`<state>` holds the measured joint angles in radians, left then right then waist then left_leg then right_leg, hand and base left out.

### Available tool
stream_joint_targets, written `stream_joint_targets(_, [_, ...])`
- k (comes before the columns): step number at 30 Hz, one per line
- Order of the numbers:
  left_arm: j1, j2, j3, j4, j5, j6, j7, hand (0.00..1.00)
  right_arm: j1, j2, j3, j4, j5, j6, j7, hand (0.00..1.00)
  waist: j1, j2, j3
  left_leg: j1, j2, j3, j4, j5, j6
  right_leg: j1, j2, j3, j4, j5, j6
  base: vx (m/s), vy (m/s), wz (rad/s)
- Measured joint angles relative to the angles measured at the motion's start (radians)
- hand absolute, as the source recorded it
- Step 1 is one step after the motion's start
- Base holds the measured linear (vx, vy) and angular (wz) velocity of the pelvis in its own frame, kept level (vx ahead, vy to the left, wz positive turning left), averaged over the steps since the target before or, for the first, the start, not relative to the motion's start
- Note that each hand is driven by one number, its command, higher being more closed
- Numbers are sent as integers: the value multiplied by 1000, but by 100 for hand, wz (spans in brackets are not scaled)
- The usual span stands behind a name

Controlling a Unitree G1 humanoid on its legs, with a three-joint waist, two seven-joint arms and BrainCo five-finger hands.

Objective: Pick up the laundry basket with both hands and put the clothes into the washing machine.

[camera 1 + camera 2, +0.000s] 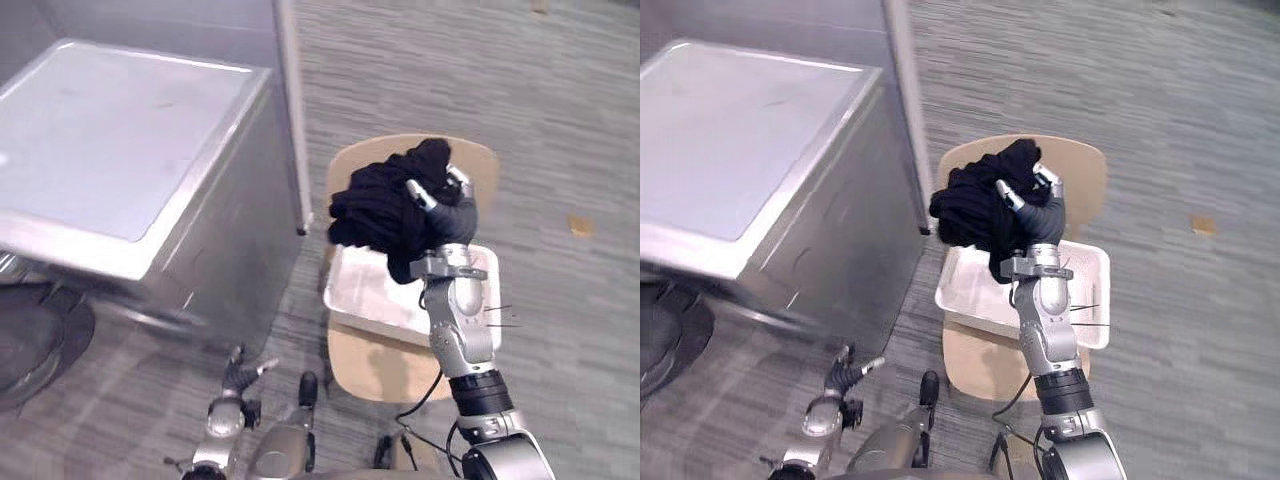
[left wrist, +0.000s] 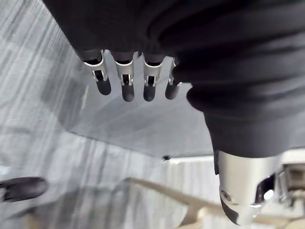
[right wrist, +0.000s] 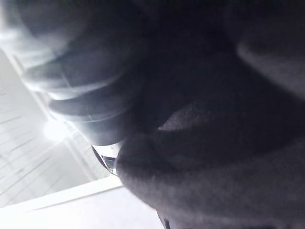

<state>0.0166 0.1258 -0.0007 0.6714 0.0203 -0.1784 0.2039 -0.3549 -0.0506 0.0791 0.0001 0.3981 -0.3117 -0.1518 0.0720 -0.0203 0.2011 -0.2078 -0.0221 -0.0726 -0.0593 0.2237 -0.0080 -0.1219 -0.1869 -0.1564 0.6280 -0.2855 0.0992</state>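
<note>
Right hand (image 1: pixel 447 208) stands up on its arm, its fingers (image 1: pixel 420 194) curled into a bundle of black clothes (image 1: pixel 385 215) that it holds clear above the white basket (image 1: pixel 370 290). A fold of the cloth hangs in front of the wrist, down toward the basket's inside. The basket sits on a pale wooden chair (image 1: pixel 372 366), and whatever lies in it under the bundle is hidden. The silver washer (image 1: pixel 120 150) stands on the robot's left of the chair, near it but apart. A dark round shape (image 1: pixel 35 345) at its low front is cut off and hard to make out. The left hand (image 1: pixel 238 378) is low, near the washer's front corner, over the grey floor (image 1: pixel 560 100). In the left wrist view its fingers (image 2: pixel 125 83) reach out nearly straight in a row, the thumb (image 2: pixel 240 191) is apart from them, and nothing lies between. In the right wrist view dark cloth presses right against the hand's cover. There the fingers cannot be told from the cloth, and a white edge of the basket shows beside it.
</note>
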Motion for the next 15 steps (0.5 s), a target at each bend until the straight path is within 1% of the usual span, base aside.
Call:
stream_joint_targets(1, [3, -4, 9, -55, -21, -6, 15, 0, -29, 1, 12, 1, -3, -4, -1, 100, 12, 2, 0, -40, -2, -30, 46, 4, -6, 15, 20, -5, -27, -21, 6, -125, -265, 72])
stream_joint_targets(2, [30, -4, 10, -113, -52, -8, 23, 0, -54, 1, 32, 2, -6, -8, -2, 100, 56, 5, 0, -61, 17, -35, 60, 10, -14, 46, 54, -10, -120, -48, 1, -138, -261, 48])
stream_joint_targets(3, [34, -5, 10, -119, -55, -8, 23, 0, -57, 1, 35, 3, -5, -8, -2, 100, 59, 5, 0, -64, 19, -35, 62, 10, -14, 50, 57, -11, -131, -50, 0, -126, -221, -5])
stream_joint_targets(4, [68, -20, 11, -185, -75, -17, 31, 0, -103, 1, 52, 12, -5, -17, -2, 100, 82, 8, -1, -101, 36, -44, 63, 28, -28, 73, 90, -27, -236, -75, -19, -142, -208, 9])
stream_joint_targets(5, [90, -42, 12, -227, -91, -25, 38, 0, -139, -9, 59, 26, -6, -24, -2, 100, 77, 46, 3, -131, 61, -75, 55, 53, -44, 78, 128, -40, -287, -60, -35, -158, -188, 23])
stream_joint_targets(6, [103, -56, 12, -255, -97, -25, 38, 0, -145, -17, 60, 35, -6, -30, -2, 100, 79, 63, 3, -138, 74, -95, 44, 57, -53, 83, 156, -50, -309, -48, -44, -179, -152, 46])
stream_joint_targets(7, [154, -83, 3, -338, -107, -28, 37, 0, -146, -28, 71, 78, -6, -28, -3, 100, 82, 84, 2, -135, 106, -96, 16, 64, -62, 94, 194, -68, -336, -28, -61, -186, -132, 51])
stream_joint_targets(8, [186, -93, -9, -384, -110, -36, 32, 0, -137, -43, 88, 98, -11, -17, -2, 100, 79, 103, 5, -120, 127, -71, -17, 52, -60, 105, 211, -95, -350, -19, -73, -185, -138, 53])
stream_joint_targets(9, [198, -96, -21, -402, -111, -41, 28, 0, -130, -57, 95, 98, -17, -11, 0, 100, 79, 109, 5, -112, 130, -48, -35, 29, -59, 110, 215, -110, -354, -12, -84, -173, -134, 83])
stream_joint_targets(10, [186, -96, -62, -414, -111, -47, 15, 0, -116, -92, 109, 109, -28, -11, 3, 100, 79, 118, 14, -115, 127, 17, -22, -122, -86, 122, 200, -149, -367, 4, -99, -177, -74, 87])
stream_joint_targets(11, [187, -98, -76, -440, -109, -49, 14, 0, -117, -98, 125, 139, -39, -7, 12, 100, 72, 109, 16, -139, 123, 91, 36, -155, -67, 116, 163, -169, -370, 11, -110, -169, -46, 83])
stream_joint_targets(13, [187, -97, -81, -481, -107, -60, 12, 0, -107, -99, 140, 155, -62, 11, 24, 100, 65, 100, 21, -154, 119, 178, 185, -155, -63, 117, 126, -187, -370, 21, -117, -102, -32, 48])
stream_joint_targets(14, [188, -93, -82, -533, -105, -76, 12, 0, -91, -107, 170, 155, -78, 12, 28, 100, 47, 99, 20, -136, 113, 216, 303, -173, -44, 113, 101, -204, -372, 30, -116, -77, -54, 40])
stream_joint_targets(15, [187, -91, -83, -551, -103, -85, 13, 0, -83, -111, 181, 155, -85, 13, 32, 100, 45, 99, 20, -122, 119, 215, 342, -180, -39, 110, 99, -205, -371, 33, -117, -109, 0, 25])
